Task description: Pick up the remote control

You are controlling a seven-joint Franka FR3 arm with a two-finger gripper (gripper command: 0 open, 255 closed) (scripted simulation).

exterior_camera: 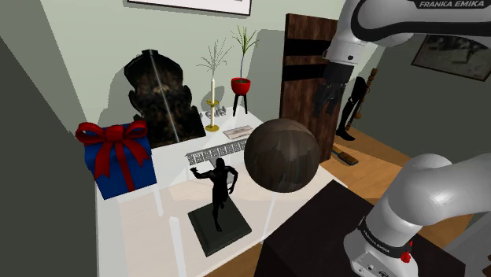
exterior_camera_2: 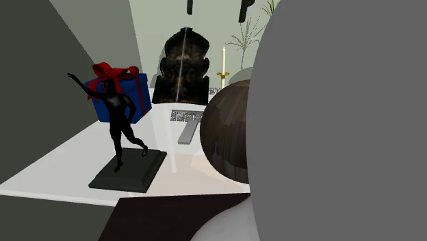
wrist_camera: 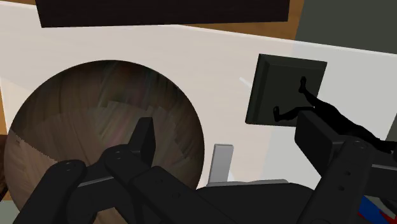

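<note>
Shoulder view, left to right: blue gift box [exterior_camera: 116, 157] with red bow is sitting on the white counter [exterior_camera: 142, 228]. A black dancer statuette [exterior_camera: 219, 189] is standing upright on its dark base. A dark wooden sphere [exterior_camera: 281, 154] is resting right of it. The claw [exterior_camera: 330, 96] is hanging above and right of the sphere.

The remote control [exterior_camera_2: 190, 131], a plain grey bar, is lying flat between statuette and sphere, just beside the sphere, its far end near a patterned keyboard-like strip [exterior_camera_2: 186, 115].

Wrist view: the fingers [wrist_camera: 143, 137] are standing well apart, gripping nothing.
</note>
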